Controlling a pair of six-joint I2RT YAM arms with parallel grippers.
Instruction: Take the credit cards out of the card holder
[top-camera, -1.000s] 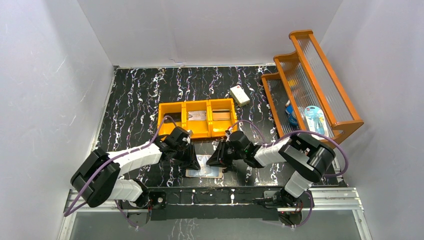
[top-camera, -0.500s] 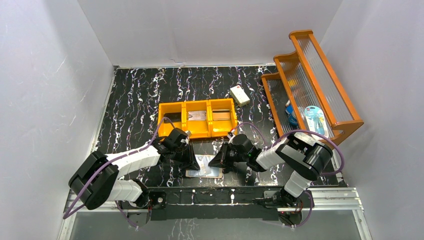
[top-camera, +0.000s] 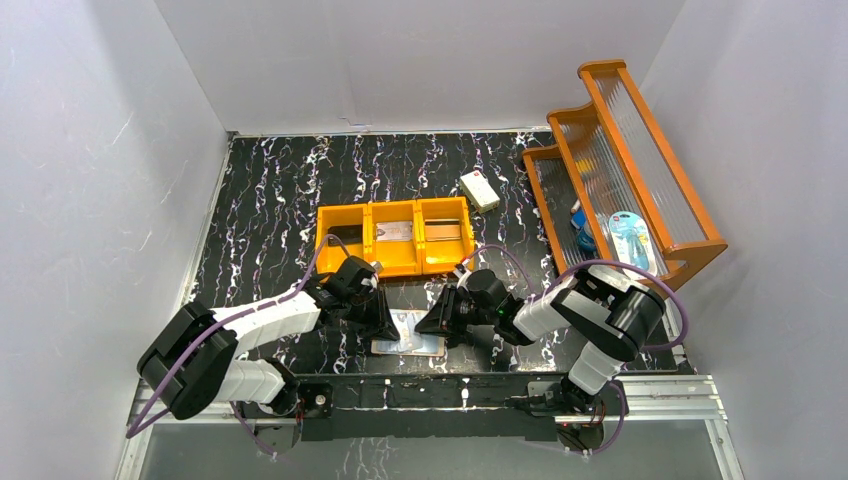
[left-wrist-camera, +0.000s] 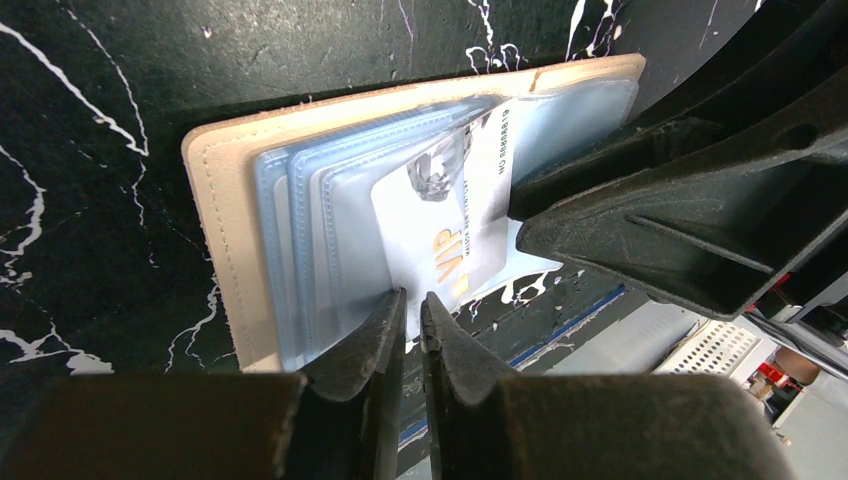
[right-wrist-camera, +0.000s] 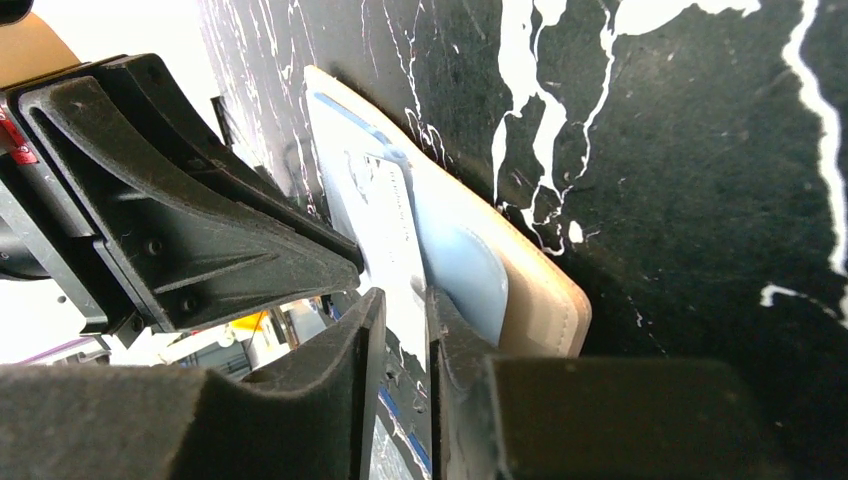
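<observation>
Card holder (left-wrist-camera: 230, 200) lies open, white card (left-wrist-camera: 440, 220) sticking from its pocket, right gripper still part open around it; left gripper grip unclear.

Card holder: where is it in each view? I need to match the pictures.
Top external: card holder low centre, between left pincer and right pincer.
Left wrist: card holder centre-left, lying open.
Right wrist: card holder centre, seen edge-on, slanting.
Shared landmark: the black white-veined table under it; both wrist views also show the white card.
</observation>
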